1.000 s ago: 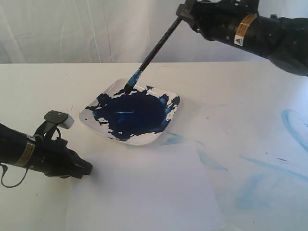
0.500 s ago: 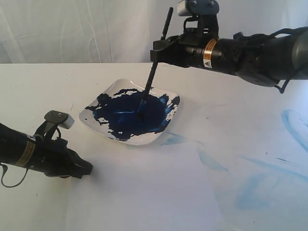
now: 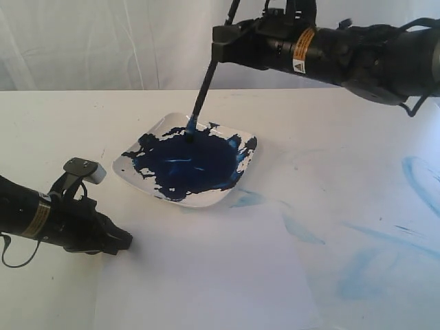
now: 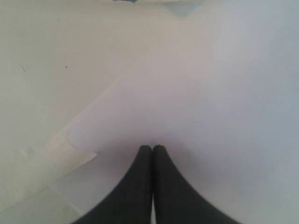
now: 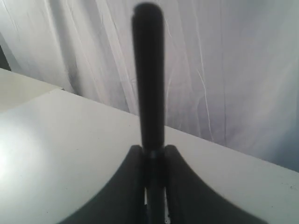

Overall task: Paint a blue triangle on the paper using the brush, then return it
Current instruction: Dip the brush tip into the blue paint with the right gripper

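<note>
Nearest me, the left gripper [image 3: 121, 241] lay low on the bench [image 3: 55, 124] with its jaws together and nothing between them. Its tip rested at the left edge of the paper [image 3: 206, 275], apparently pinning it. The sheet was bare, with no triangle on it yet. Beyond it sat the white dish [image 3: 206, 201], flooded with dark blue paint [image 3: 192, 165]. Pale blue smears [image 3: 421, 180] marked the bench off to the right.

Farthest back, the right gripper [image 3: 220, 34] was clamped on the brush [image 3: 203, 89], high on the handle. In the right wrist view the handle's end stood up past the fingers [image 5: 135, 182].

My worry was the carry across. A heavily loaded tip could drip on the bench or on the paper ahead of the first stroke. Held that far from the bristles, the thin handle could also twist or slide once pressed down. If the left gripper lifted, the paper might drag with the stroke.

The brush was slim and black, tilted, with blue-stained bristles at the far edge of the pool. Whether they touched the paint I could not tell.
</note>
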